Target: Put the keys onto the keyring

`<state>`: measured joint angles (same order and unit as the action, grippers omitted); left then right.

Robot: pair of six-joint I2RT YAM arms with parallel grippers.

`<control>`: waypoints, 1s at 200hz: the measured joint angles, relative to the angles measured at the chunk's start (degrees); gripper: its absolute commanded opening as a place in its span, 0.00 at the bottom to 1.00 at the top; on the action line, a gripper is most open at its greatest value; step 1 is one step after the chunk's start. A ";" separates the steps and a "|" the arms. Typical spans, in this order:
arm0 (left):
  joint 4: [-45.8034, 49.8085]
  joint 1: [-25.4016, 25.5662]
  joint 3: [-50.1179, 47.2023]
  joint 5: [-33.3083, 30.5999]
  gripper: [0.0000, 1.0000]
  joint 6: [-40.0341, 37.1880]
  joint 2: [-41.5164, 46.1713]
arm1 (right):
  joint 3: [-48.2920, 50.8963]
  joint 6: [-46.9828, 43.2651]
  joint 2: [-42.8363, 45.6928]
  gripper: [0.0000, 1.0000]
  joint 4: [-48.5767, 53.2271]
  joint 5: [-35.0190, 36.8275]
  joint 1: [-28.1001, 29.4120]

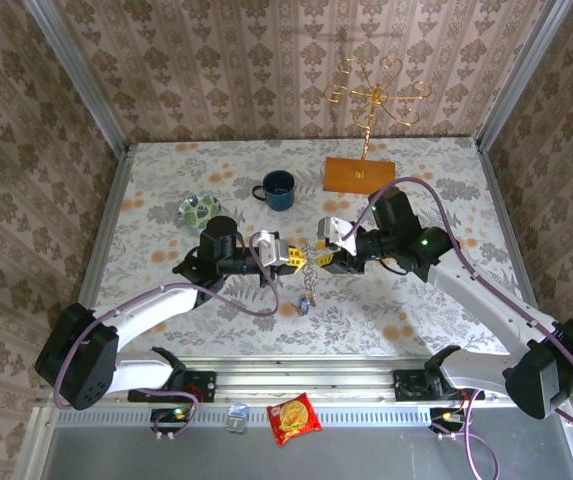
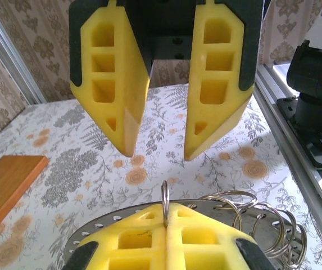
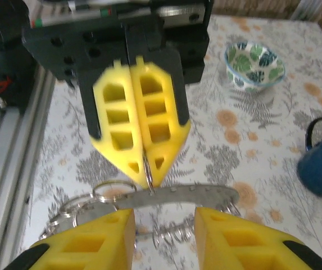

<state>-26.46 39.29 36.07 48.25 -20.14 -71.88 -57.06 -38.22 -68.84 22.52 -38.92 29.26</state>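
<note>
Mug (image 1: pixel 278 189) nr dish (image 1: pixel 201 211) | L tool (image 2: pixel 165 219) nips small ring (image 2: pixel 164 194) — R tool (image 3: pixel 163 219) agape

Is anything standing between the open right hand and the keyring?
Nothing visible does. The right hand, jaws open, faces the keyring directly across a bare gap; the left hand pinches a thin ring on its edge.

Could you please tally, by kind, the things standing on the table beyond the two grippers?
blue mug: 1
green-patterned dish: 1
gold wire stand on a wooden base: 1
Total: 3
</note>
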 measured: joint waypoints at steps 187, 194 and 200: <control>-8.57 -0.68 -2.69 0.31 0.13 5.38 -0.48 | -0.85 1.90 -3.30 0.00 -2.86 -4.24 0.70; -7.80 -0.68 -2.67 -0.09 0.13 5.03 -0.48 | -1.64 1.07 -3.80 0.00 -1.51 -3.52 0.98; -6.69 -0.68 -2.56 -0.26 0.13 4.63 -0.48 | -2.32 0.48 -4.26 0.00 -0.31 -2.99 1.18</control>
<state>-33.15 38.61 33.52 47.99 -15.51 -72.36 -59.37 -37.74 -73.10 22.22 -41.91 30.44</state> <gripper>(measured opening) 0.132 0.054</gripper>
